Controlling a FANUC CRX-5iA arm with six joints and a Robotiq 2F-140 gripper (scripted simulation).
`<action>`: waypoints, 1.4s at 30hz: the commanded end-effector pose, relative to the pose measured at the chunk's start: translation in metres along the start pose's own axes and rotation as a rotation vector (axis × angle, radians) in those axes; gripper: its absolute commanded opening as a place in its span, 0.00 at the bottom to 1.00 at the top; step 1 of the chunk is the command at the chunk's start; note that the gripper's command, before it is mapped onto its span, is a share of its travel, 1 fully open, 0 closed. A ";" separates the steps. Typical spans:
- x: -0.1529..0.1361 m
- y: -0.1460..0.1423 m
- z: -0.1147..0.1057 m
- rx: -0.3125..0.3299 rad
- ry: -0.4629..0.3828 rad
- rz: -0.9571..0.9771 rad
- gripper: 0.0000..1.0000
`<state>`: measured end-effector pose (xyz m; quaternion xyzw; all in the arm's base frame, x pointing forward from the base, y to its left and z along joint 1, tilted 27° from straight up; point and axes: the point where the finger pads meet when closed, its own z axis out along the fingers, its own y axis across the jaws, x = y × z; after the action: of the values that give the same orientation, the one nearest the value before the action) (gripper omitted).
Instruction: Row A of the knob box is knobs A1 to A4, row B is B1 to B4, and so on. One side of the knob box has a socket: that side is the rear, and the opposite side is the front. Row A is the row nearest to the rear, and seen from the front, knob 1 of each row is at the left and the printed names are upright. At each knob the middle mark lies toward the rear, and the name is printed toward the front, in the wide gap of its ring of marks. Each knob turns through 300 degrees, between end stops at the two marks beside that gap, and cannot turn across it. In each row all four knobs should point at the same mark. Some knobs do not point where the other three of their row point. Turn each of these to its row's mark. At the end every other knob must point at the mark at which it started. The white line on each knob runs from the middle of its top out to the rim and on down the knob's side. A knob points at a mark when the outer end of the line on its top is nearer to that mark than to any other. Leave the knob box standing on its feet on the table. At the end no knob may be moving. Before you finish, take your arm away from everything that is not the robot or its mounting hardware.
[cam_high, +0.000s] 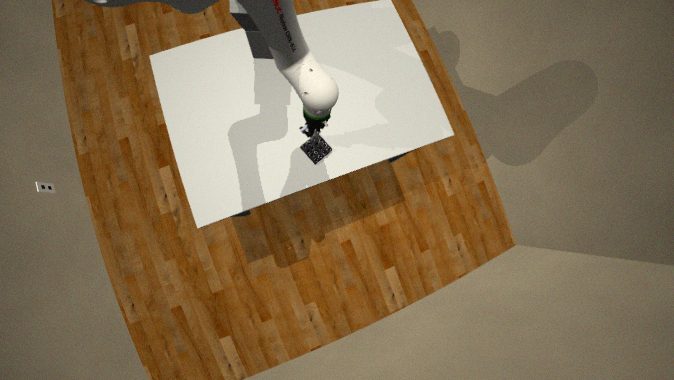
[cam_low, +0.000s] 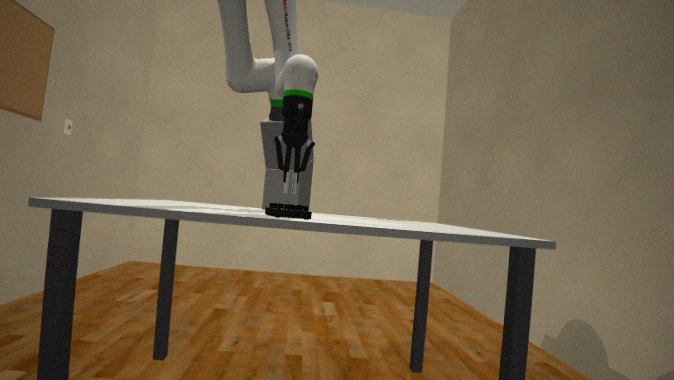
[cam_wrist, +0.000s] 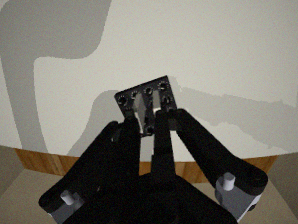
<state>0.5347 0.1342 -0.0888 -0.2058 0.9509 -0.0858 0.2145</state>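
Note:
The knob box (cam_high: 317, 149) (cam_low: 288, 212) (cam_wrist: 148, 91) is a small black square box with rows of dark knobs. It stands flat on the white table (cam_high: 210, 100) (cam_low: 150, 206) (cam_wrist: 200, 30), near the table's front edge. My gripper (cam_high: 312, 131) (cam_low: 291, 190) (cam_wrist: 148, 100) points straight down and hangs a little above the box, over the side nearest the arm. Its fingers are nearly together with a thin gap between them, and nothing is held. The fingertips do not touch any knob. The knob lines and printed names are too small to read.
The table stands on dark legs (cam_low: 59, 290) over a wooden floor (cam_high: 300, 280). The arm's base block (cam_low: 272, 150) rises from the table well behind the box. A wall socket (cam_high: 45, 187) sits far to the left.

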 end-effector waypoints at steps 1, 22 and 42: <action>-0.001 0.000 -0.002 0.004 -0.005 0.156 0.12; -0.001 0.000 -0.012 0.003 -0.007 0.886 0.12; 0.000 0.000 -0.019 0.001 -0.005 1.471 0.12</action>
<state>0.5267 0.1355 -0.0722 0.4701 0.8547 0.0703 0.2087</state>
